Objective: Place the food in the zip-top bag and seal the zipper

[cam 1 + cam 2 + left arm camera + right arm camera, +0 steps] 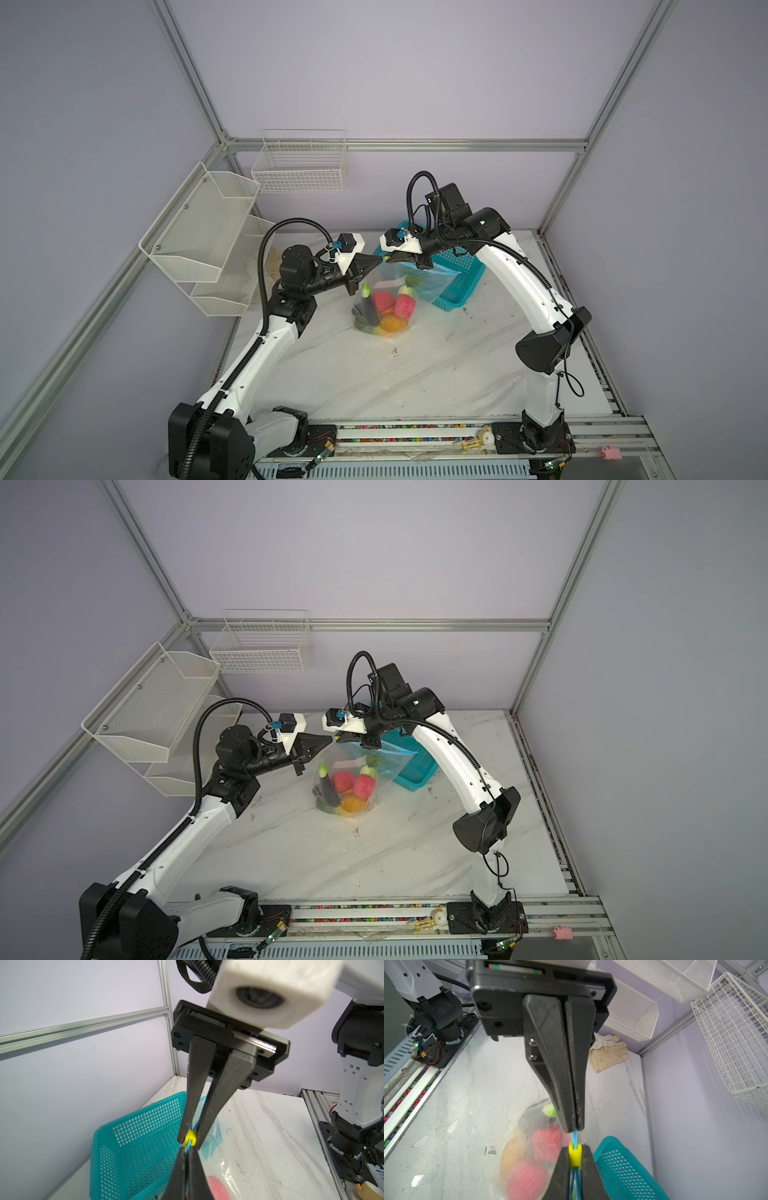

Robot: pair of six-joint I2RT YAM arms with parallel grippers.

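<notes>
**Claws pinched shut, tip to tip, on the zipper point(574, 1136)**

In both top views the left claw point(379, 258) and the right claw point(390, 258) meet above the bench point(374, 374). The zip-top bag point(390, 286) hangs from them, and its bottom appears to rest on the bench just in front of the teal basket point(453, 274). The food point(384, 309) is heaped inside: pink-red pieces, an orange, a dark eggplant, green tips behind crinkly clear plastic.

From the left wrist, the right claw is closed on the yellow slider point(190, 1137). The left claw's own tips are fully closed on the light-blue strip right beside it.

From the right wrist the grips read the same. Behind the slider two blue tracks look apart, so the mouth seems unsealed. The sealing pull, I judge, wants the left claw as a firm anchor. The right claw should draw the slider straight along the strip, away from that anchor, with the strip taut so the loaded bag cannot sag and jam it.
</notes>
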